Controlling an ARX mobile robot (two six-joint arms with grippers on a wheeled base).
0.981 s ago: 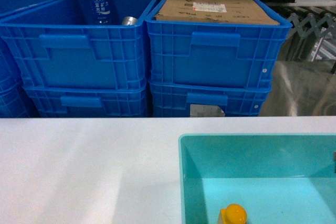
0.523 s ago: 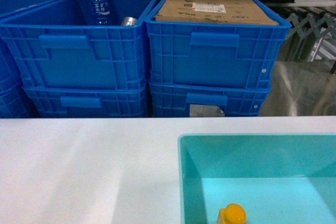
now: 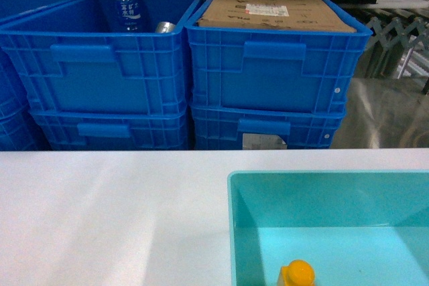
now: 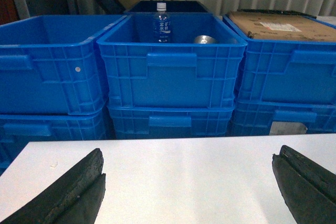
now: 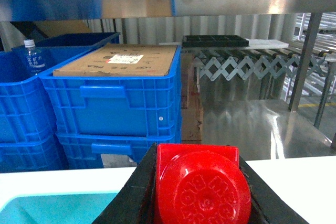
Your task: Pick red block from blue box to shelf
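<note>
the white tabletop ran across the front of the scene, smooth and matte with a soft sheen of light. the blue box, a pale turquoise tub, sat at its right near corner, and a yellow-orange block lay on the tub's floor at the head view's lower edge.

behind the table stood dark blue crates stacked two high. one held a flat cardboard box; the one to its left held a water bottle and a metal can. further back were grey corrugated walls, a folding scissor-lattice conveyor and a shiny steel surface.

the red block was clamped between the dark fingers of the right gripper, raised above the table with the turquoise tub's rim below it at the left. the shelf crossed the top of that wrist view as a polished steel rail, with an upright post at the right.

the left gripper hung over bare tabletop, its two black fingers spread wide apart with nothing between them.
</note>
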